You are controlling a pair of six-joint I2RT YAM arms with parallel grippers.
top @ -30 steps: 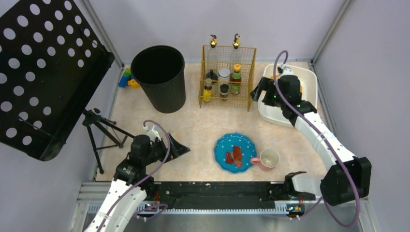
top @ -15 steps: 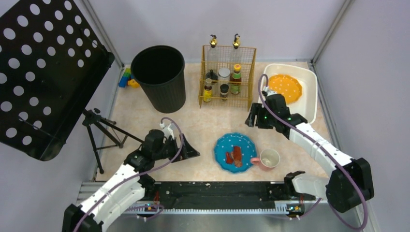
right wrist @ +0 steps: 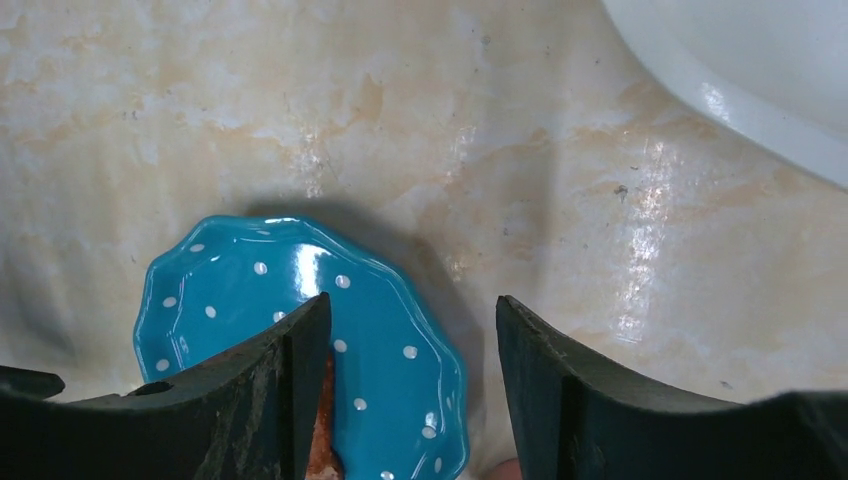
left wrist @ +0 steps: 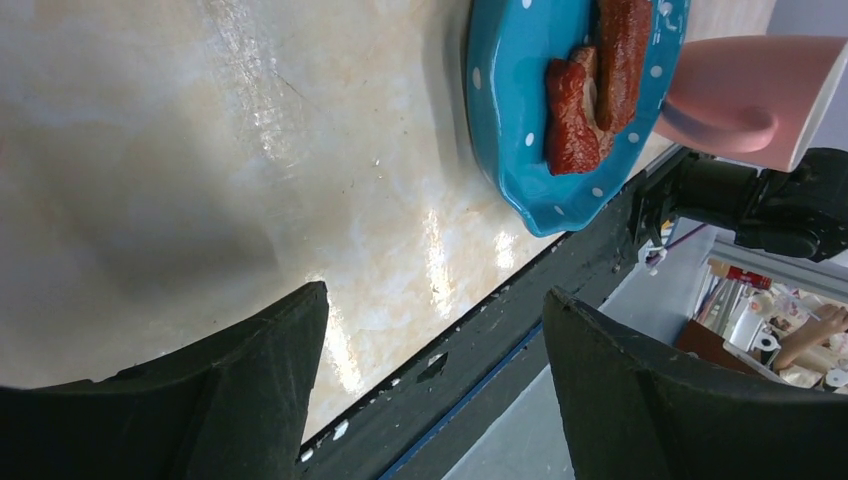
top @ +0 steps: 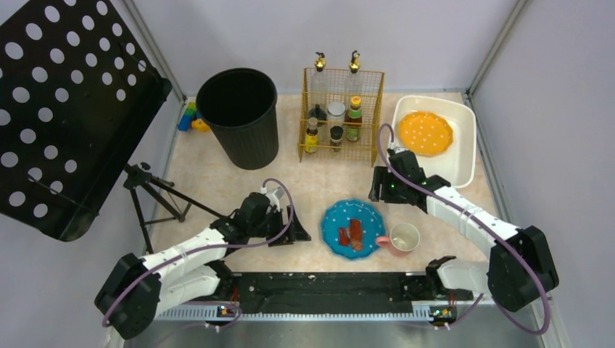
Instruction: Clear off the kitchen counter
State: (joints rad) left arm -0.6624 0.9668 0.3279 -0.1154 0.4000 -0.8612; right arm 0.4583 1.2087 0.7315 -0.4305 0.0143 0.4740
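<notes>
Bench [top: 304, 185]: pale marbled top inside the metal rails, running under both arms.

Left claw [left wrist: 435, 292]: jaws wide apart, nothing between them. It sits low over bare bench near the front edge, just left of the blue dotted plate [top: 353, 228]. In the left wrist view the plate's scalloped rim is ahead of the fingers and not touching them.

Right claw [right wrist: 412, 300]: jaws partly apart, holding nothing. It hangs over the far edge of the blue plate, pointing down. The right wrist view shows the plate rim and bench through the gap; can't tell whether the fingers touch the plate.

On the bench:
- The blue plate is near centre and carries red-brown food pieces [top: 352, 234].
- Pink mug [top: 403, 238] stands upright against the plate's right edge, handle toward the plate.
- White tub [top: 457, 163] sits in the far right corner with an orange dotted plate [top: 426, 133] lying flat inside.
- Yellow wire rack [top: 342, 116] is at far centre and holds several bottles and jars; two more bottles stand behind or on top of it, can't tell which.
- Black bin [top: 239, 116] is upright, left of the rack.
- Coloured blocks [top: 190, 116] lie at the far left edge beside the bin.
- Small black tripod [top: 149, 192] stands at the left edge, under a perforated black panel [top: 65, 109].
</notes>
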